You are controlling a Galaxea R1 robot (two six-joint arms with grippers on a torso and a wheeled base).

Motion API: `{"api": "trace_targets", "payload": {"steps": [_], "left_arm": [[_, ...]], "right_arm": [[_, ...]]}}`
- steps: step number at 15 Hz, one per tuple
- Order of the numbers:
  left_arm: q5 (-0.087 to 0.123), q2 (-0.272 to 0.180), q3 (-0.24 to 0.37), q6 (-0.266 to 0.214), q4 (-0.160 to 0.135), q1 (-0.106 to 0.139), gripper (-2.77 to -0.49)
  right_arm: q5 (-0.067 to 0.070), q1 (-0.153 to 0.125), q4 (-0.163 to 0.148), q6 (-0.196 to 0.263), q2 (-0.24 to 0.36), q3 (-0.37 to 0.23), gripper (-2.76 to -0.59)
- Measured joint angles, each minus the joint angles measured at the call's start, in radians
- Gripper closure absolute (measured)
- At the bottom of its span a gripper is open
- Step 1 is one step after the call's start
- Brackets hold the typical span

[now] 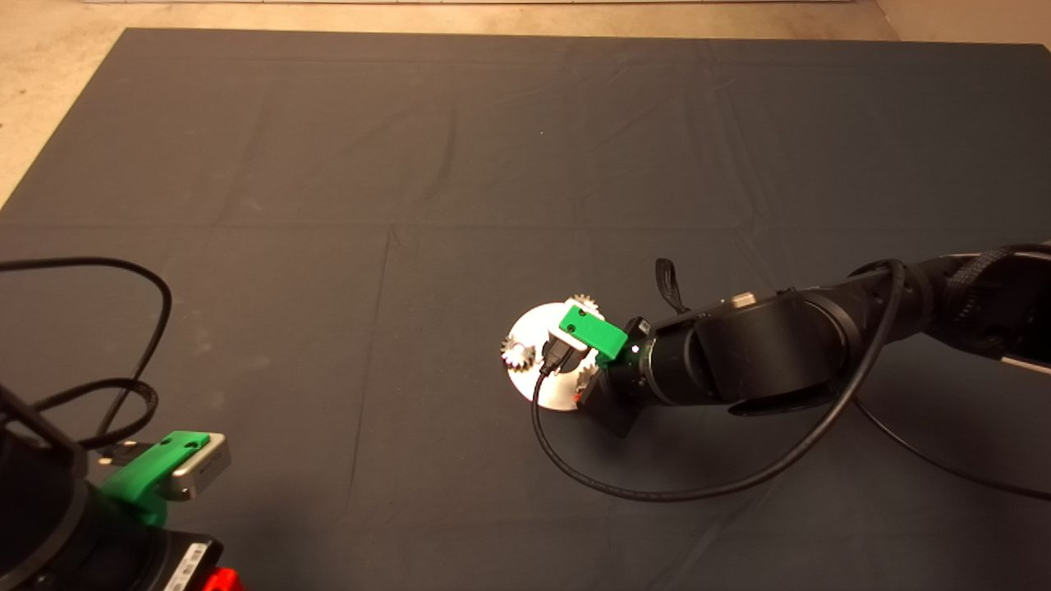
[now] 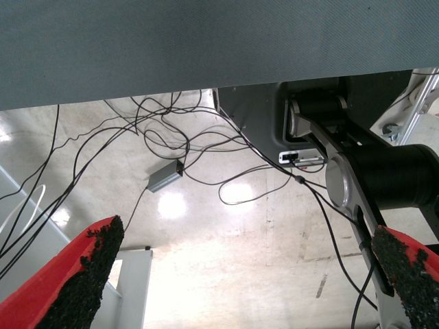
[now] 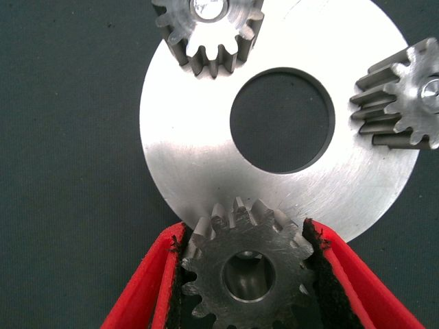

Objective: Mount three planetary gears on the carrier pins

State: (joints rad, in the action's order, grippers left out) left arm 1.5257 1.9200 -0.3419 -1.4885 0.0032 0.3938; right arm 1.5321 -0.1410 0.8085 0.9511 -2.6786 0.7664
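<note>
The round silvery disc (image 3: 199, 151) with a central hole lies on the dark mat, also seen in the head view as the disc (image 1: 535, 335). Two planetary gears sit on carrier pins: one gear (image 3: 209, 31) with its pin end (image 3: 209, 8) showing in the bore, and another gear (image 3: 405, 96) on a pin (image 3: 432, 89). My right gripper (image 3: 243, 233) is shut on a third gear (image 3: 247, 271), held flat at the disc's rim. Something silvery shows inside its bore. In the head view the right gripper (image 1: 585, 386) is over the disc's near right edge. My left gripper (image 2: 254, 240) is open and parked.
A black cable (image 1: 657, 492) loops from the right wrist onto the mat in front of the disc. The left arm (image 1: 156, 472) waits at the lower left with cables (image 1: 123, 328) beside it. The left wrist view shows floor, loose wires and a small grey box (image 2: 164, 177).
</note>
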Motion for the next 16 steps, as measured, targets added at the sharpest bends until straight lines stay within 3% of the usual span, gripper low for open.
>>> {"api": "trace_targets", "payload": {"steps": [5,16], "left_arm": [[0.000,0.000,0.000,0.000,0.000,0.000,-2.62],[0.000,0.000,0.000,0.000,0.000,0.000,-2.62]], "right_arm": [[0.002,0.006,0.051,0.000,0.000,0.000,-1.09],[0.009,0.031,0.071,0.001,0.000,-0.016,-1.10]]}}
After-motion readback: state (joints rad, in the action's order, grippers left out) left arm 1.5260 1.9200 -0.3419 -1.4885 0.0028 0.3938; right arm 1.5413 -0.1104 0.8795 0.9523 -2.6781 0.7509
